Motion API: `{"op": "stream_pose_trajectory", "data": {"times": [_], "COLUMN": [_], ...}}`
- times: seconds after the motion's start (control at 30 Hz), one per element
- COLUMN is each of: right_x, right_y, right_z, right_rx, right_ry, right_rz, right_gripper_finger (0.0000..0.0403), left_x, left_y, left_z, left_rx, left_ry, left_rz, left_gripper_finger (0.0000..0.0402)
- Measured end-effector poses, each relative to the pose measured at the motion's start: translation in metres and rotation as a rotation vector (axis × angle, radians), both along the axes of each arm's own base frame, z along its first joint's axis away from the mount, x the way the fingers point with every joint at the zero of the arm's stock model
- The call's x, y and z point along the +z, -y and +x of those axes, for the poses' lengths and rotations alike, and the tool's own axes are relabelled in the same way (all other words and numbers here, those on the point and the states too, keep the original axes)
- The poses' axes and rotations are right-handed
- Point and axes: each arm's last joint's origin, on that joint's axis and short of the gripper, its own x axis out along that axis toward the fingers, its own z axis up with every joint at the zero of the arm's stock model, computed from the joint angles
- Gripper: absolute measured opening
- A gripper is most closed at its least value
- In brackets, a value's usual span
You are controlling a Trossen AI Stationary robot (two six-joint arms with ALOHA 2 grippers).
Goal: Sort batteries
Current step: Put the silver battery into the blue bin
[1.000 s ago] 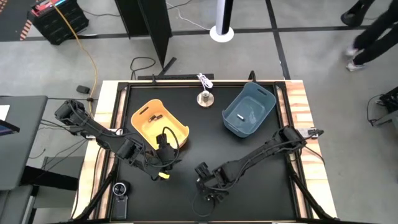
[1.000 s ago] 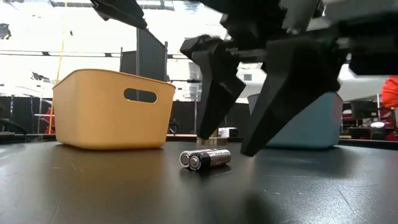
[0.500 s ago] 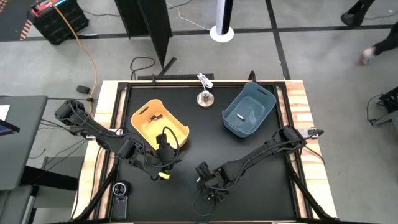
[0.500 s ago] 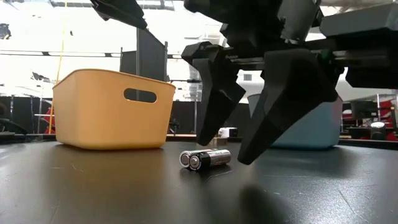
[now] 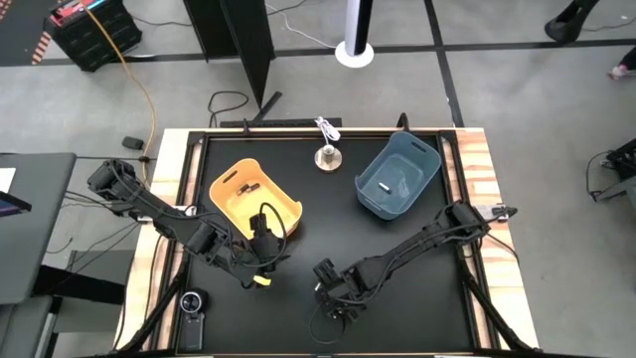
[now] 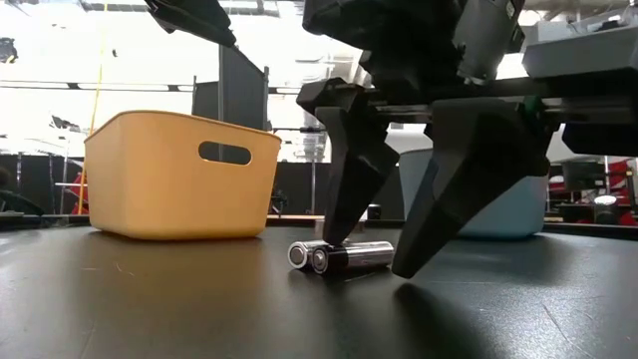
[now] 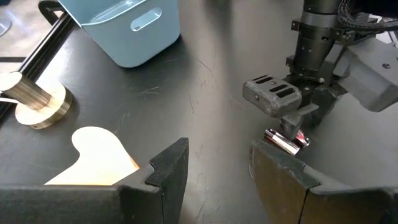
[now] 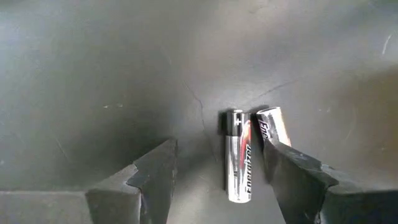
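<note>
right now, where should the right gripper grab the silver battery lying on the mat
Across its middle, from straight above. The silver battery lies flat on the table, beside a second battery, so one finger of the open right gripper probably must slip between them.

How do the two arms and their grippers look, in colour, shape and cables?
Both arms are dark, thin and jointed, with black cables running along them. The right gripper has two broad, matte black, wedge-shaped fingers that narrow to the tips. The left gripper is black too, with a small yellow part beside it.
</note>
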Motion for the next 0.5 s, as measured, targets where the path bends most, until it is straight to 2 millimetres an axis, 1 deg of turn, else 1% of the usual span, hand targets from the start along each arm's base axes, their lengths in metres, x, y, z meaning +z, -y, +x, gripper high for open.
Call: {"op": "stream_pose_trajectory", "data": {"times": [0.1,0.37,0.5], "right_x": [-0.0003,-0.0012,-0.0015], "right_y": [0.0006,0.0042,0.0057], "right_z": [-0.0002,-0.0004,-0.0005], "right_rx": [0.002,-0.014,-0.021], "right_ry": [-0.01,-0.049,-0.059], "right_rz": [0.008,0.048,0.05], "right_gripper_finger": [0.0249,0.0206,0.0196], "left_x": [0.0,0.0,0.0], "left_y": [0.0,0.0,0.0], "left_z": [0.0,0.0,0.0], "left_rx": [0.0,0.0,0.0], "left_ry": [0.0,0.0,0.0], "left_rz": [0.0,0.0,0.0], "left_gripper_finger": [0.0164,0.0164,0.0164]}}
